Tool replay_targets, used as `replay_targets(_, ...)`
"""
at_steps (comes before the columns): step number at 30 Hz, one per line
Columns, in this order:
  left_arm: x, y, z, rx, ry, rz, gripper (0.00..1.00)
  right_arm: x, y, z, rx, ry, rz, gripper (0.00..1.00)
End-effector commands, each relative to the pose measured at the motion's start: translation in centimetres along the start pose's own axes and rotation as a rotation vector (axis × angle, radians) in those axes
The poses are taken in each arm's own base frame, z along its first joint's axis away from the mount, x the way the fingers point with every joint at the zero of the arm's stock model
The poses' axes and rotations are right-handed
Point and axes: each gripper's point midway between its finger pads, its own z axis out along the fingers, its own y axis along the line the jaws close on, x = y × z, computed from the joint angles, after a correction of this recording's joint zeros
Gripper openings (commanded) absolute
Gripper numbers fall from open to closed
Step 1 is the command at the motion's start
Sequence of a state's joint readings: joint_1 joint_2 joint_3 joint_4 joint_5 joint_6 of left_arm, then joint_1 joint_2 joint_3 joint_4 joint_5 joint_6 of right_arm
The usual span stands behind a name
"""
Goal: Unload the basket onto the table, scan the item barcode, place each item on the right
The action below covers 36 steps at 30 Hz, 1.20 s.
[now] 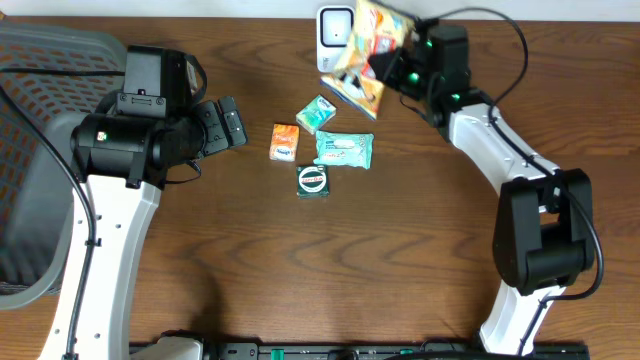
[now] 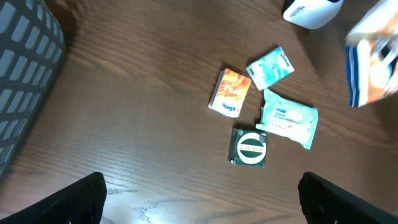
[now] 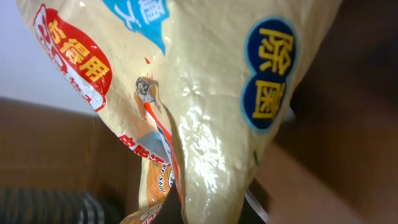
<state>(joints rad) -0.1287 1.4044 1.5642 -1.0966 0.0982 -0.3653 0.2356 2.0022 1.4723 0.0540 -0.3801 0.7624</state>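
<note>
The item is a cream-yellow cleaning-product bag with red and blue labels. It is held up at the back of the table, right beside the white barcode scanner. My right gripper is shut on the bag's side. In the right wrist view the bag fills the frame and hides the fingers. My left gripper hovers open over the left of the table, its fingers wide apart and nothing between them. The left wrist view shows the scanner and the bag at the top right.
Several small packs lie mid-table: an orange pack, a small teal tissue pack, a teal wipes pack and a green square pack. A grey plastic basket stands at the left edge.
</note>
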Motion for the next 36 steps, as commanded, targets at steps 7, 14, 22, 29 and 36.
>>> replay_targets(7,-0.4,0.1,-0.3,-0.004,-0.012,0.003,0.98,-5.5,4.0,0.7,0.007,-0.192,-0.036,0.01)
replay_targets(14,-0.4,0.1,-0.3,-0.004,-0.012,0.003,0.98,-4.1,4.0,5.6,-0.011,-0.117,0.024,0.01)
replay_targets(22,-0.4,0.1,-0.3,-0.004,-0.012,0.003,0.98,-2.7,2.4,8.0,0.05,-0.061,0.024,0.01)
replay_targets(29,-0.4,0.1,-0.3,-0.004,-0.012,0.003,0.98,-2.1,0.3,7.5,0.132,-0.02,-0.021,0.01)
replay_targets(36,-0.4,0.1,-0.3,-0.004,-0.012,0.003,0.98,-7.1,-2.4,3.8,0.211,-0.107,0.016,0.01)
